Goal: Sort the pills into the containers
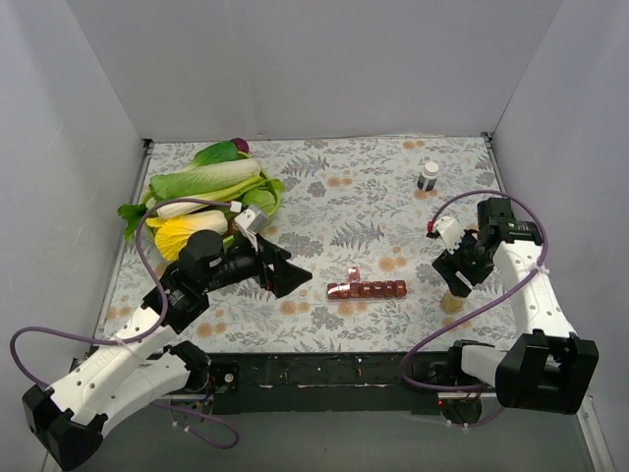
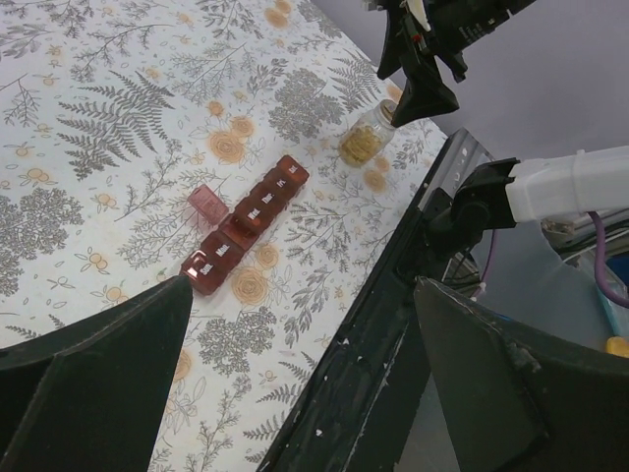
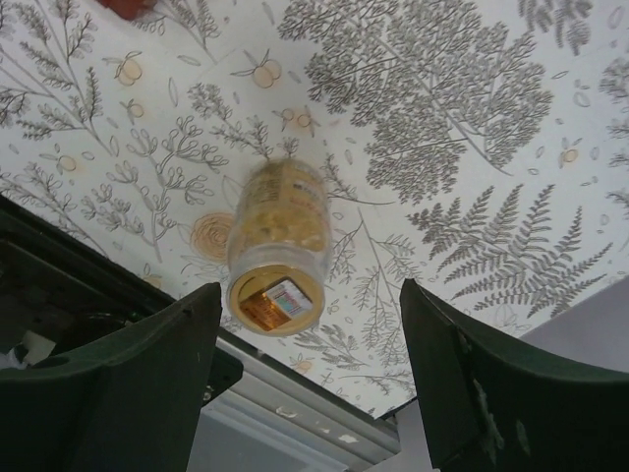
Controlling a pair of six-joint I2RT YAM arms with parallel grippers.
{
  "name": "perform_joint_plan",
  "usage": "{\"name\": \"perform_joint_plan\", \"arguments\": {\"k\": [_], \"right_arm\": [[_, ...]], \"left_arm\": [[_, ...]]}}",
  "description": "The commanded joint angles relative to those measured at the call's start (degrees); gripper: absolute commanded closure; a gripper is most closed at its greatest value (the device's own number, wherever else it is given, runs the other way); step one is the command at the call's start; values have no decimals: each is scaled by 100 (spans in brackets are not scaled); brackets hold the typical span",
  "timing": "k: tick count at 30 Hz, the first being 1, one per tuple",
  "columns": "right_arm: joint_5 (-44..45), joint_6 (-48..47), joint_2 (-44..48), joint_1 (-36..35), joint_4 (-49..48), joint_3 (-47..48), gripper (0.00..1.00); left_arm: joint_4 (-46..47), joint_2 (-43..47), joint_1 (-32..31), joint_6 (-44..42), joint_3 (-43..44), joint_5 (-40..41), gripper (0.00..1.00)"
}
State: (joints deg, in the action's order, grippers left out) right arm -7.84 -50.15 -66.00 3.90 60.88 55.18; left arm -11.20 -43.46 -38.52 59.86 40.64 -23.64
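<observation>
Right gripper [image 3: 311,286] spread wide, pinching nothing, pointed down at the table [image 1: 334,197]. Fingers [image 3: 491,393] apart on either side of a clear jar [image 3: 278,246] in the wrist view, with no contact visible. Jar packed with yellowish pills [image 3: 290,202], standing on the floral cloth below the gripper, on the right side close to the table's near edge. Seen from the left wrist, fingertips just above the jar's top, not around it. Capped or open: cannot tell.

Left gripper [image 2: 302,282] likewise spread wide and empty, held well above the left part of the table, aimed right toward the middle.

Between the two grippers, the containers [image 1: 367,289]: a straight dark-red strip of joined square compartments, flat on the cloth, running left to right, about centre and near the near edge. Left end just beyond the left gripper's fingertips, right end apart from the jar. One lid [image 1: 354,272] flipped open toward the far side, at the second compartment from the left. Other lids down, with white lettering on top.

Farther out, a small white-capped dark bottle [image 1: 428,175] upright at the far right. Leafy vegetables [image 1: 206,187] heaped at the far left, beyond the left arm.
</observation>
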Motion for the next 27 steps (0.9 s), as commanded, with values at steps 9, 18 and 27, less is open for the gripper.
{"name": "perform_joint_plan", "arguments": {"k": [9, 18, 27], "right_arm": [[-210, 67, 149, 14, -14, -692, 33], [-367, -21, 368, 14, -147, -491, 79], [-2096, -1145, 316, -134, 854, 729, 89]], "left_arm": [[329, 119, 3, 395, -232, -474, 2], [935, 75, -137, 18, -540, -1248, 2], [1700, -627, -1516, -1747, -575, -721, 2]]}}
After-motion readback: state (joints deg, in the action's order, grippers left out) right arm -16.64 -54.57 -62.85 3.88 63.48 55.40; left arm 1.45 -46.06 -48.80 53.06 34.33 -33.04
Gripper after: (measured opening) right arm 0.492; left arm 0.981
